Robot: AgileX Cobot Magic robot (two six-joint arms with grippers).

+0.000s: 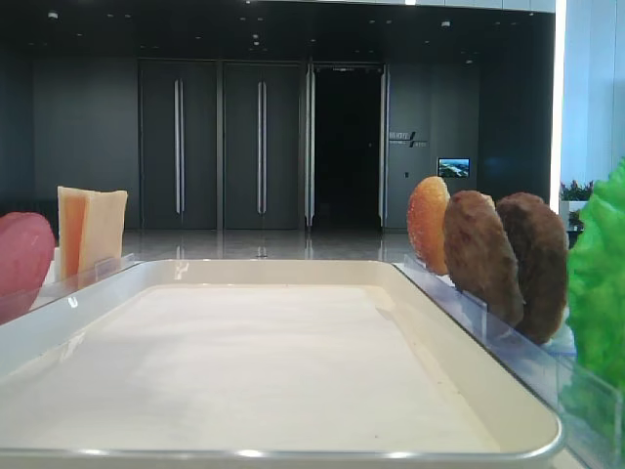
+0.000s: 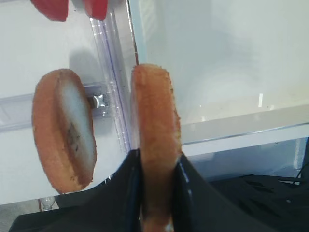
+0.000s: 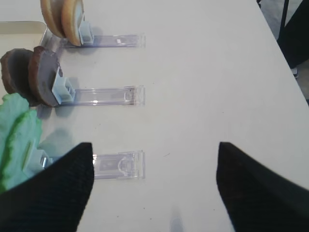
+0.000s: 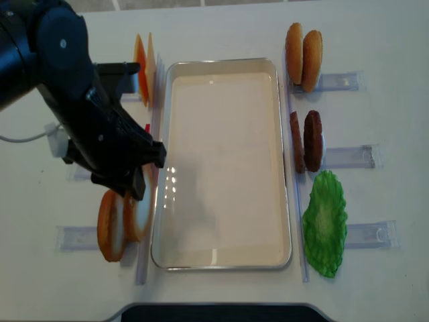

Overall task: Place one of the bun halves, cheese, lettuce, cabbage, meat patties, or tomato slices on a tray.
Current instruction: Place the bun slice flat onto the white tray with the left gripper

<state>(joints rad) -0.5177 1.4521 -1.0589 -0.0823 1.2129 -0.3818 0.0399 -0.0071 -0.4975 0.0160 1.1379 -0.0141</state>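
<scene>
My left gripper (image 2: 155, 162) is shut on a golden-brown bun half (image 2: 153, 121), held edge-on just left of the cream tray's rim (image 2: 241, 126). A second bun half (image 2: 63, 130) stands in its clear holder beside it. From above, the black left arm (image 4: 87, 127) covers that gripper, and both bun halves (image 4: 139, 218) show below it beside the tray (image 4: 221, 258). My right gripper (image 3: 154, 186) hangs open over bare table, right of the lettuce (image 3: 17, 135), meat patties (image 3: 34, 75) and two more bun halves (image 3: 67, 19). Cheese (image 4: 144, 67) stands at the far left. Tomato slices (image 2: 53, 7) show red beyond the held bun. No cabbage shows.
Clear plastic holder rails (image 3: 111, 96) lie on the white table on both sides of the tray. In the low view the food stands upright along the tray's sides: tomato (image 1: 21, 259), cheese (image 1: 90, 230), bun (image 1: 428, 223), patties (image 1: 508, 259), lettuce (image 1: 598, 283).
</scene>
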